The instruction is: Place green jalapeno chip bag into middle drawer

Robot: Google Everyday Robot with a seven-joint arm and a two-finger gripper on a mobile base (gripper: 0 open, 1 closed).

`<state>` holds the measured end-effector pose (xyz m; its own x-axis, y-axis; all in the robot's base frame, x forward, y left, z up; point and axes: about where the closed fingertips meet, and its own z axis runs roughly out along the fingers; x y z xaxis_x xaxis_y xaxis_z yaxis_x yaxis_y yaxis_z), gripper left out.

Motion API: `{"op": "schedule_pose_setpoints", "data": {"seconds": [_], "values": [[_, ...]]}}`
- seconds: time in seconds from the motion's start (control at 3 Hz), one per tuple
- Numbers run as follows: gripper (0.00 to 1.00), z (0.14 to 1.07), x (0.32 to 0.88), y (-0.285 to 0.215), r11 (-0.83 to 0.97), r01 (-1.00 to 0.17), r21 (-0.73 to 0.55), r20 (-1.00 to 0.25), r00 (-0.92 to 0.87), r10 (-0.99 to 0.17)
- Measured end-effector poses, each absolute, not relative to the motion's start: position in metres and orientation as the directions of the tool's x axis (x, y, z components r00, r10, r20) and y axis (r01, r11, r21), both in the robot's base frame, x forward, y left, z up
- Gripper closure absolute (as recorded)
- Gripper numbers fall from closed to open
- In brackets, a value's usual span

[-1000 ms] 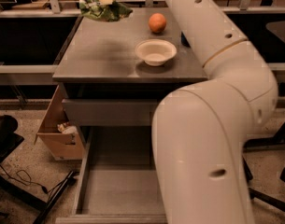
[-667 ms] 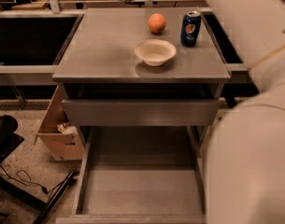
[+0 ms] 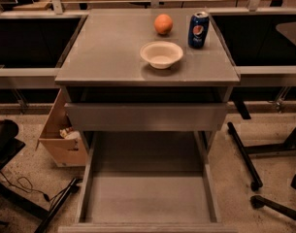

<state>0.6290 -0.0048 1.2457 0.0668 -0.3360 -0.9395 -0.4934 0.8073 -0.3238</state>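
Grey middle drawer stands open; gripper (state untellable) and green jalapeno chip bag are off-camera.

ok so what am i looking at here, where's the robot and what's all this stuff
This is one picture from a single camera, looking down at the front of a grey metal cabinet. Where the camera is mounted isn't recorded. The machine is a wheeled robot with one arm, but the arm and its gripper jaws are outside this picture, so you can't see anything being held.

On the cabinet's flat top sit a round orange fruit, a blue soda can and a shallow white bowl. Below the top is a drawer with a tall plain grey front panel. Under that, the wide shallow grey metal drawer is pulled right out, with no bag in it. The shiny green chip bag meant for that drawer isn't in view. A brown cardboard box stands on the floor at the left.
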Motion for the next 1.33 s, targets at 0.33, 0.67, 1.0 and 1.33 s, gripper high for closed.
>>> {"op": "schedule_pose_setpoints", "data": {"seconds": [0.33,0.67,1.0,1.33], "values": [[1.0,1.249,0.541,-0.002,0.837,-0.494,-0.236,-0.962,-0.004,-0.273],[1.0,1.244,0.532,-0.007,0.842,-0.485,-0.237,-0.959,-0.02,-0.281],[1.0,1.175,0.527,-0.022,0.844,-0.501,-0.19,-0.932,-0.178,-0.315],[1.0,1.131,0.509,-0.016,0.835,-0.521,-0.179,-0.896,-0.265,-0.357]]}}
